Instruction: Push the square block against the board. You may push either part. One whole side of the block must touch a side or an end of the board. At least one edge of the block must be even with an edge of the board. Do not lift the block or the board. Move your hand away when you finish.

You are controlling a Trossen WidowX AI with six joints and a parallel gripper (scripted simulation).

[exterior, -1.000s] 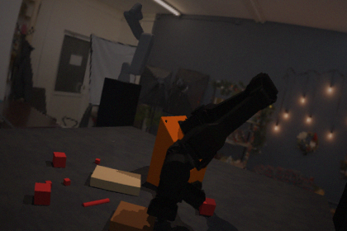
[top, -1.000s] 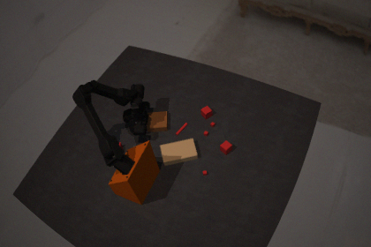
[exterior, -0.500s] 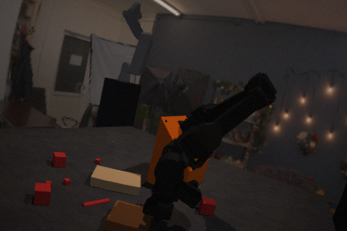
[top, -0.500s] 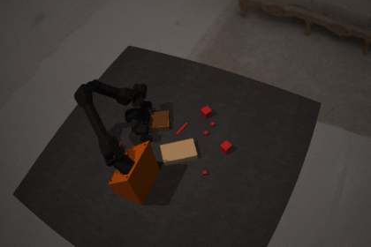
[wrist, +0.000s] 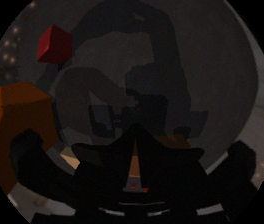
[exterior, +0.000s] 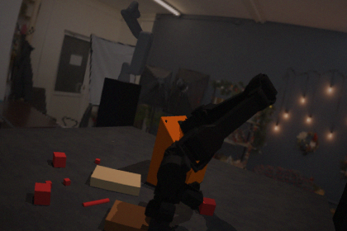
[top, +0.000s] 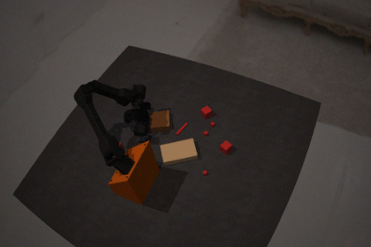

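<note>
The square block [top: 160, 118] [exterior: 127, 215] is brown-orange and lies flat on the dark table. In the wrist view, part of the block [wrist: 175, 141] shows behind the fingers. The pale tan board [top: 178, 150] [exterior: 116, 177] lies flat, and its corner shows in the wrist view [wrist: 71, 158]. A gap separates block and board, and their sides are not parallel. My gripper [top: 141, 128] [wrist: 136, 125] is shut and empty, pointing down beside the block's side away from the red rod. The arm hides part of the block in the exterior view; contact cannot be told.
The orange box [top: 140, 175] [exterior: 158, 156] [wrist: 28, 112] under the arm's base stands beside the board. A red rod [top: 182, 129] [exterior: 96, 202] lies near the block. Red cubes [top: 226, 147] [exterior: 42, 194] and small red pieces lie beyond. Another red cube [exterior: 207, 206] [wrist: 55, 45] is behind the arm.
</note>
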